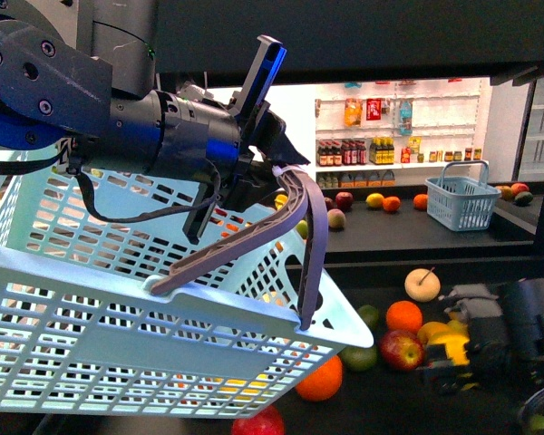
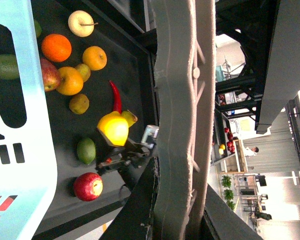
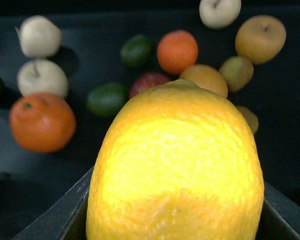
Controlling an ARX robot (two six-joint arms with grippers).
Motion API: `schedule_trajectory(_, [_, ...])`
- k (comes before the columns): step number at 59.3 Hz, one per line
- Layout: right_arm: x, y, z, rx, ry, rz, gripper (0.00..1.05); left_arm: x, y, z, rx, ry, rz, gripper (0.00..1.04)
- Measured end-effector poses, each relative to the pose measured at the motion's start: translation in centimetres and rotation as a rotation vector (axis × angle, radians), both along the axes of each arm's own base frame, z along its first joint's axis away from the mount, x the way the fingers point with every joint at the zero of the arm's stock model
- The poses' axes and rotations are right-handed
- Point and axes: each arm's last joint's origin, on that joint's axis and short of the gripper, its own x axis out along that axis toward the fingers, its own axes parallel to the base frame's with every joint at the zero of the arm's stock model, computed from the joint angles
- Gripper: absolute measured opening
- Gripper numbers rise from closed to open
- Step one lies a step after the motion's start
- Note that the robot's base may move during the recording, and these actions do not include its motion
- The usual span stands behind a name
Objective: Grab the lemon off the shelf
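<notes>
The yellow lemon (image 3: 175, 165) fills the right wrist view, with my right gripper (image 3: 175, 222) shut on it just above the black shelf deck (image 3: 285, 125). In the front view the lemon (image 1: 450, 343) and right gripper (image 1: 446, 355) sit at the lower right over the shelf (image 1: 381, 283). My left gripper (image 1: 270, 174) is shut on the grey basket handle (image 1: 254, 237) and holds the light blue basket (image 1: 118, 299) tilted at the left. From the left wrist view the handle (image 2: 177, 125) crosses the picture, and the lemon (image 2: 113, 129) shows beyond it.
Loose fruit lies on the deck around the lemon: oranges (image 1: 404, 315), a red apple (image 1: 401, 349), limes (image 2: 86, 150), pale apples (image 3: 42, 77) and a red chilli (image 2: 115, 97). A second blue basket (image 1: 462, 201) stands on the upper deck. White wall shelves of bottles (image 1: 390, 136) are behind.
</notes>
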Motion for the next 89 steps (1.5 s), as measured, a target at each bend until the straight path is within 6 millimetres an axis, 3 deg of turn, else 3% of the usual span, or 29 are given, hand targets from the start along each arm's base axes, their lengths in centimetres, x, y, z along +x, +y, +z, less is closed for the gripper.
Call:
schedule_trajectory(7, [-1.3,1.7,4.9,0.066,-0.089,0.066,0.66,0.0,0.0,0.0,0.000,0.000,-0.002,0.11])
schedule_trajectory(15, [-2.9,5.1,10.4,0.184,-0.174,0.199,0.66,0.0,0.0,0.0,0.000,0.000,-0.001,0.11])
schedule_trajectory(21, [-3.8,7.8,12.3,0.295,-0.160,0.309,0.66,0.0,0.0,0.0,0.000,0.000,0.000,0.11])
schedule_trajectory(32, [-4.1,10.1,11.3,0.361,-0.079,0.356,0.66,0.0,0.0,0.0,0.000,0.000,0.000,0.11])
schedule_trajectory(47, [-4.0,12.0,8.5,0.424,0.013,0.377,0.66,0.0,0.0,0.0,0.000,0.000,-0.001,0.11])
schedule_trajectory(59, [-4.2,13.1,7.9,0.451,0.045,0.386,0.66,0.0,0.0,0.0,0.003,-0.005,-0.006,0.11])
schedule_trajectory(74, [-4.2,13.4,7.9,0.461,0.046,0.394,1.01,0.0,0.0,0.0,0.006,-0.006,-0.007,0.11])
schedule_trajectory(89, [-4.3,12.7,8.1,0.461,0.044,0.379,1.02,0.0,0.0,-0.1,0.003,-0.002,-0.005,0.11])
